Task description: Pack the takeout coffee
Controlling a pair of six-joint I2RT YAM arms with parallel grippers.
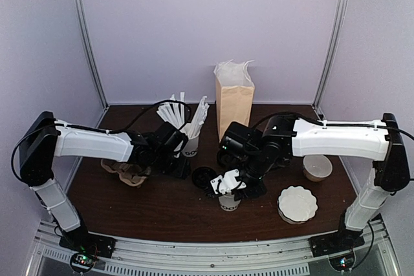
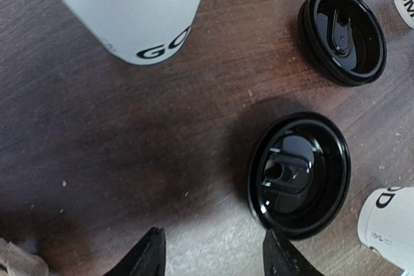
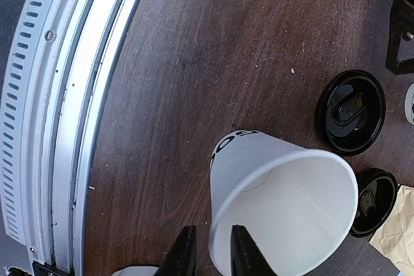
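Right wrist view looks down on the white paper cup with black printed lettering near its base [image 3: 284, 205]. Its round mouth gapes toward the camera and the plain white inside shows down to the bottom. The wall tapers from a wide rim to a narrow base, and the letters curve around the base.

The right claw [image 3: 213, 232] straddles the near rim, with one finger outside the wall and one over the mouth. The two fingers are only narrowly apart, and I cannot tell whether they actually pinch the paper.

In the top external view the cup stands on its base on the dark wooden table [image 3: 194, 63]. Its long axis is roughly vertical with the mouth up under the claw. It sits toward the near middle, in front of the tall brown paper bag [image 1: 234, 105].

Two round black plastic lids lie flat on the table beyond the cup, apart from it, one farther lid [image 3: 350, 111] and one nearer lid [image 3: 374, 201].

The left claw [image 2: 213, 232] hangs over bare wood with its fingers spread wide and nothing between them. A white cup holding white straws [image 1: 189, 141] stands near it
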